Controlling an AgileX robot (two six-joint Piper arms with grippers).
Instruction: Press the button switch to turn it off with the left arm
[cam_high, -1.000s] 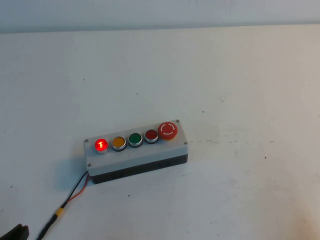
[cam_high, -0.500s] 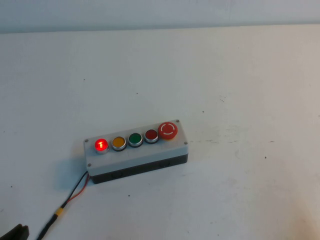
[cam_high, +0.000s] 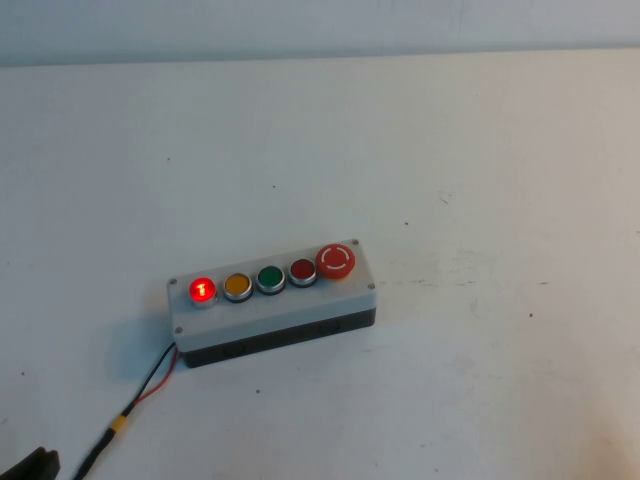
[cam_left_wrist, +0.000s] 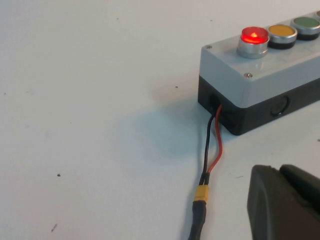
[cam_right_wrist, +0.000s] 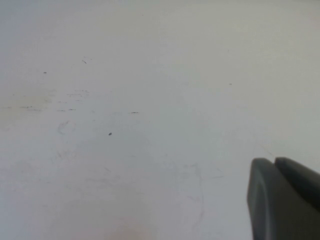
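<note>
The button switch (cam_high: 202, 290) glows bright red with a white "1" at the left end of the grey five-button box (cam_high: 330, 297). It also shows lit in the left wrist view (cam_left_wrist: 254, 36). My left gripper (cam_left_wrist: 280, 170) is shut and empty, low over the table by the box's cable, short of the box's left end. In the high view only its black tip (cam_high: 30, 466) shows at the bottom left corner. My right gripper (cam_right_wrist: 274, 161) is shut and empty over bare table, out of the high view.
On the box, right of the lit button, sit a yellow button (cam_high: 237, 285), a green one (cam_high: 270, 278), a dark red one (cam_high: 302, 269) and a large red mushroom button (cam_high: 336, 261). A black and red cable (cam_high: 150, 380) with a yellow connector (cam_left_wrist: 201, 192) runs from the box's left end toward the front edge.
</note>
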